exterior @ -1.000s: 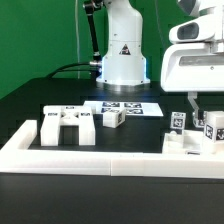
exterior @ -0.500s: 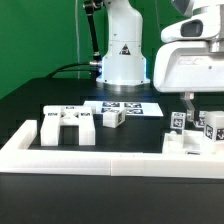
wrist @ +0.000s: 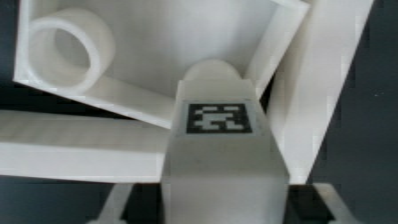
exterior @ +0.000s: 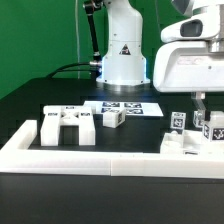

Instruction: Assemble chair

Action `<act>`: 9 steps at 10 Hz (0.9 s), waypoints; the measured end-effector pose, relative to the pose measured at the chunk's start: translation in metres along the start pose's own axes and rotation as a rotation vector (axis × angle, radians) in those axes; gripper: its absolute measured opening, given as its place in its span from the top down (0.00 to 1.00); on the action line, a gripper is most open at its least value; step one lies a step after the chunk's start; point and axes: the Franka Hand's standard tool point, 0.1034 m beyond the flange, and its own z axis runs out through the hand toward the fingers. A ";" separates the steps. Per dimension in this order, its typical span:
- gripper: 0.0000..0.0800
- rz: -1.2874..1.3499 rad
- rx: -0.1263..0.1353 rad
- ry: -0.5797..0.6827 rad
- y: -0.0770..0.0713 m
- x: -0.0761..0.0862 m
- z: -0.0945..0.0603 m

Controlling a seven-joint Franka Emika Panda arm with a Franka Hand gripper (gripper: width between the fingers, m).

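The gripper (exterior: pixel 199 104) hangs to the exterior view's right of the marker board (exterior: pixel 126 106), above a cluster of chair pieces (exterior: pixel 188 140). In the wrist view a tagged post (wrist: pixel 217 130) rises straight toward the wrist. The claw clasps it. A bracket-like piece (exterior: pixel 68 126) lies to the exterior view's left of the marker board, nearer the camera. A small tagged block (exterior: pixel 112 118) sits at the marker board's near edge.

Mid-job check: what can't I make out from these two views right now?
Claw: exterior view, fingertips lost among the chair pieces at that view's right.
Tagged post: wrist view, fills the middle of the picture and hides what lies behind it; one end runs out of frame.
Ringed piece: wrist view, cut off by the frame edge.
Tags on those pieces: exterior view, too small to read.
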 end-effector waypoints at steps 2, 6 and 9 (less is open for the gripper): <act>0.64 0.142 0.005 0.002 0.001 0.001 -0.001; 0.64 0.498 -0.001 0.005 0.004 0.002 -0.001; 0.63 0.726 -0.028 0.005 0.019 0.000 -0.002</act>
